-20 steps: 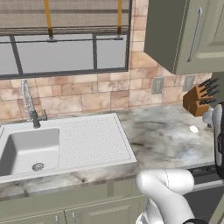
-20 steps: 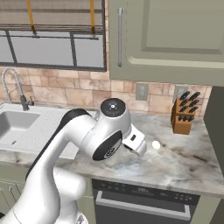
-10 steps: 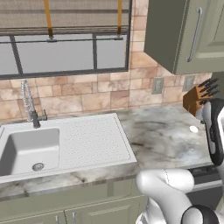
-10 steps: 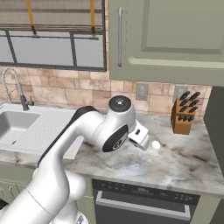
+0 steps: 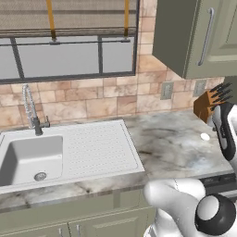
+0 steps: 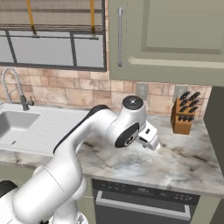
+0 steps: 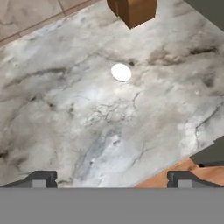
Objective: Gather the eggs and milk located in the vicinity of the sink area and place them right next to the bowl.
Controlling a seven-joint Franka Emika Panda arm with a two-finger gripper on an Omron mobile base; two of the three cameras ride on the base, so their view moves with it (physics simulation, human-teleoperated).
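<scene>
Pincer (image 7: 112, 179) state: the two dark fingertips (image 7: 41, 178) stand far apart at the bottom of the hand view, with nothing between them. The pincer hangs above the grey-veined marble counter (image 7: 65, 109), apart from its surface. In the right base view the pincer (image 6: 151, 140) sits at the end of the white arm, over the counter (image 6: 175, 162) and left of the brown wooden knife block (image 6: 183, 117).

Sink location: the white rectangular sink (image 5: 32, 157) with round drain is set into the counter (image 5: 171, 143) at the far left of the left base view. Its ribbed drainboard (image 5: 102, 146) adjoins the basin on the right. The chrome gooseneck faucet (image 5: 30, 109) stands upright behind the basin, against the tan stone-tile wall. In the right base view the sink (image 6: 8, 124) is well apart from the pincer.

Other items: a small white oval object (image 7: 121, 72) lies on the counter ahead of the pincer, near the knife block (image 7: 133, 11) but not touching it. In the left base view this object (image 5: 205, 136) lies just in front of the knife block (image 5: 210, 104), at the right end of the counter. What it is cannot be told.
</scene>
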